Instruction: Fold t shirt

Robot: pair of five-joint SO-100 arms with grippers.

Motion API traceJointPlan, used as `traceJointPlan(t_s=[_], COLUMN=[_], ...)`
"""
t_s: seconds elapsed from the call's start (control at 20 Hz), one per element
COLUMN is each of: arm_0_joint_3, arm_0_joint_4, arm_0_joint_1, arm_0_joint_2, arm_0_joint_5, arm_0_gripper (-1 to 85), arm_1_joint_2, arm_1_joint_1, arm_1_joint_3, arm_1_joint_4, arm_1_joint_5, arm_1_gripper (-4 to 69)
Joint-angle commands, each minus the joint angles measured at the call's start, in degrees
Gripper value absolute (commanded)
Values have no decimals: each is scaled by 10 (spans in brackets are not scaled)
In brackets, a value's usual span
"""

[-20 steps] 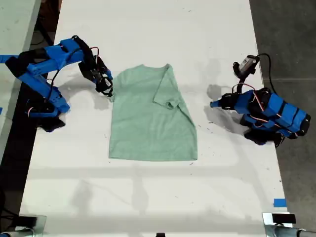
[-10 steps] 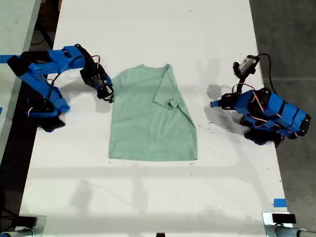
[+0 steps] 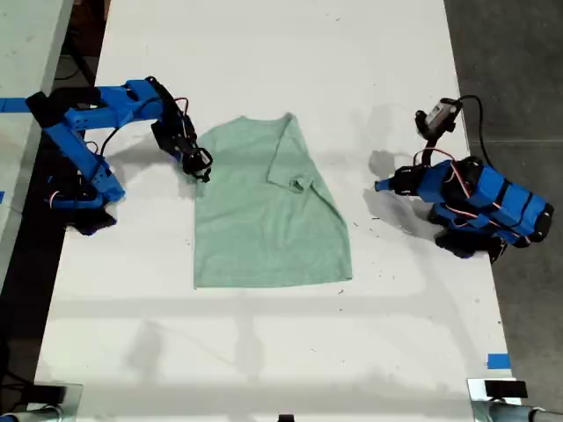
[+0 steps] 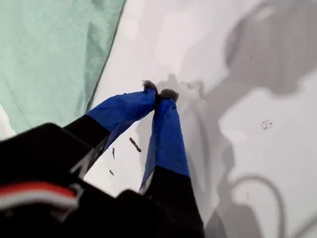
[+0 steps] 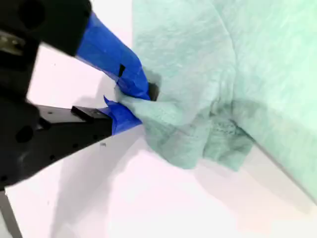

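The second gripper (image 5: 141, 104) has its two blue-taped jaws closed on a bunched fold of the pale mint-green t shirt (image 5: 223, 64), the cloth pinched between the tips. Just beyond the grip the fabric gathers into a thick, wrinkled lump with a stitched hem showing, while the rest of the shirt spreads away flatter and smoother. Under the jaws and the cloth lies the white table (image 5: 163, 198), where the gripper's black body and the bunched fabric cast soft shadows.
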Motion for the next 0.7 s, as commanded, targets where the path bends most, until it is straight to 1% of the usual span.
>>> traceJointPlan(t_s=[0.0,0.1,0.3,0.5,0.65], arm_0_joint_3=[-110,-220,-425,-620,-664], arm_0_joint_4=[74,116,146,149,127], arm_0_joint_1=[57,95,132,207,247], arm_0_joint_2=[33,24,-81,-243,-326], arm_0_joint_5=[-31,-23,6,25,29], arm_0_gripper=[-2,-2,-2,-2,-2], arm_1_joint_2=[10,10,10,10,10], arm_1_joint_1=[1,1,1,1,1], arm_1_joint_3=[32,32,32,31,31], arm_1_joint_4=[-1,-1,-1,-1,-2], arm_1_joint_5=[1,0,0,-2,-3], arm_1_gripper=[22,22,22,22,22])
